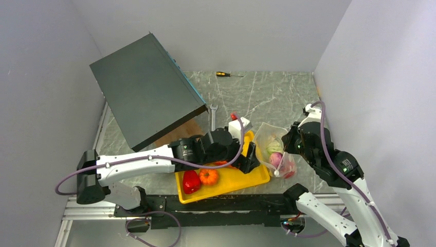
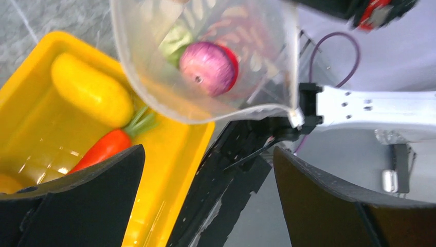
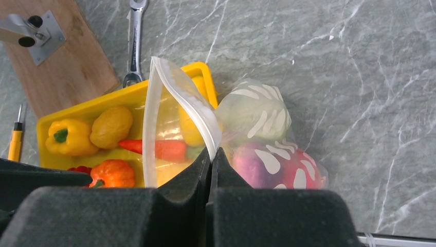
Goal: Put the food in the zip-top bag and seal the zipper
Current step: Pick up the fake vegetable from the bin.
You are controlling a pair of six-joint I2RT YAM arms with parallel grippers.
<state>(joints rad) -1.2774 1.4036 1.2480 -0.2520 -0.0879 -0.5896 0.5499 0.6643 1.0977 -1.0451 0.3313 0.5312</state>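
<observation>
The zip-top bag [image 3: 267, 128] stands with its mouth open beside the yellow tray [image 3: 77, 110]. Inside it lie a cabbage [image 3: 254, 110], a purple onion [image 3: 254, 165] and a red piece [image 3: 308, 175]. My right gripper [image 3: 212, 153] is shut on the bag's mouth edge, at the zipper [image 3: 149, 118]. In the tray lie a yellow pepper [image 3: 69, 136], a yellow fruit [image 3: 110, 126], a carrot [image 3: 159, 149], a pumpkin [image 3: 113, 172] and a red pepper [image 1: 191, 181]. My left gripper [image 2: 208, 154] is open and empty over the tray's right end, just below the bag's mouth [image 2: 205, 110].
A big dark box [image 1: 146, 87] leans at the back left, over a wooden board [image 3: 67, 67]. A wrench [image 3: 134, 41] lies behind the tray, and a screwdriver [image 1: 223, 74] near the back wall. The black frame rail [image 1: 231, 203] runs under the tray's front edge.
</observation>
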